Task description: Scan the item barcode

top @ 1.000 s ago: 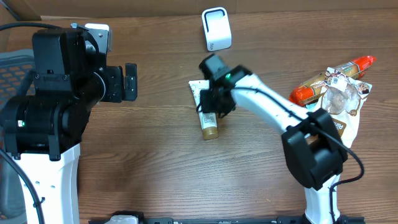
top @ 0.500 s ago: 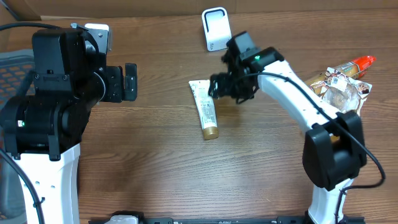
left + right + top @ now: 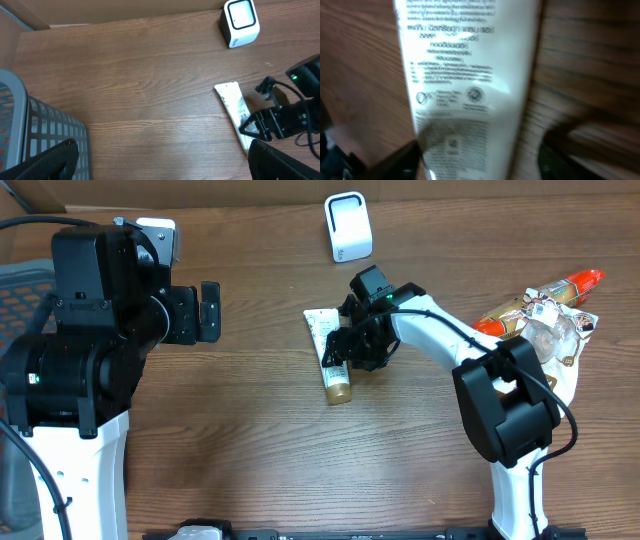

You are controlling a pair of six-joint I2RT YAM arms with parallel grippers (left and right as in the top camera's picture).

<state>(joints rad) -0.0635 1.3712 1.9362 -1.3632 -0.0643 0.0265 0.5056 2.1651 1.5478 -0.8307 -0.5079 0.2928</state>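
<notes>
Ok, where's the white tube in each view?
Overhead: white tube at centre, gold cap toward the bottom edge.
Left wrist: tube lower right, below the white scanner.
Right wrist: tube fills the frame, print up.
Shared landmark: white scanner, beyond the tube's flat end; right wrist misses it.

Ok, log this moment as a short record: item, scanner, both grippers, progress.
item: white tube with gold cap, lying flat on the table
scanner: white, at the far side of the table, apart from the tube
right gripper: open, low over the tube, straddling it
left gripper: open, empty, off to the left
progress: tube not yet lifted or presented to the scanner
</notes>
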